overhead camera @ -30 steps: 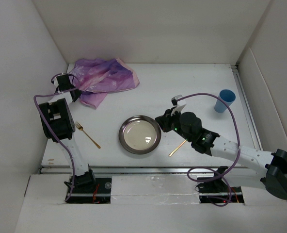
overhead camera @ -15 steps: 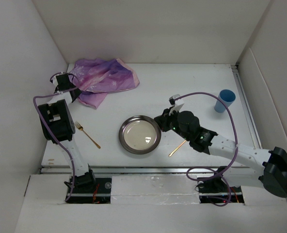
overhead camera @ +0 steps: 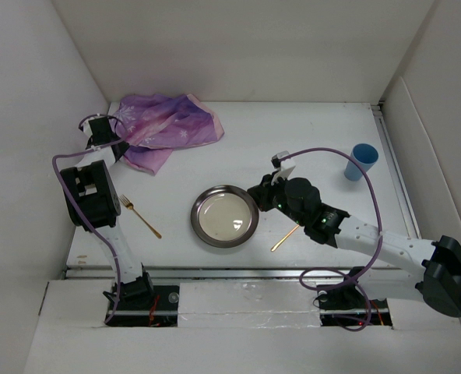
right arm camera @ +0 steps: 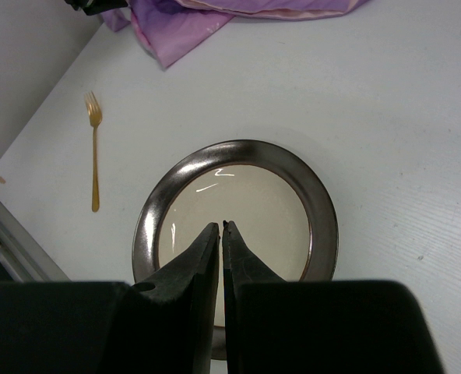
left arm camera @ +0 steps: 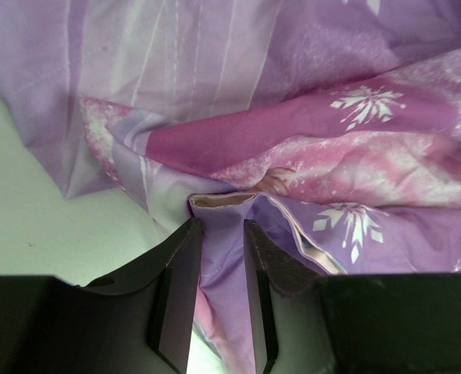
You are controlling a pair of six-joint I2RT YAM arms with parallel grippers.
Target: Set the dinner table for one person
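Note:
The white dinner table bears a crumpled purple snowflake placemat at its back left. My left gripper is at the placemat's near left edge. In the left wrist view my left gripper is closing on a fold of the placemat. A metal-rimmed plate lies at the front centre. My right gripper hovers at its right rim. In the right wrist view my right gripper is shut and empty above the plate.
A gold fork lies left of the plate and also shows in the right wrist view. A gold utensil lies right of the plate under my right arm. A blue cup stands at the right. White walls enclose the table.
My left gripper has shifted slightly up and left at the placemat's edge. My right gripper has edged a little left toward the plate. Nothing else moved.

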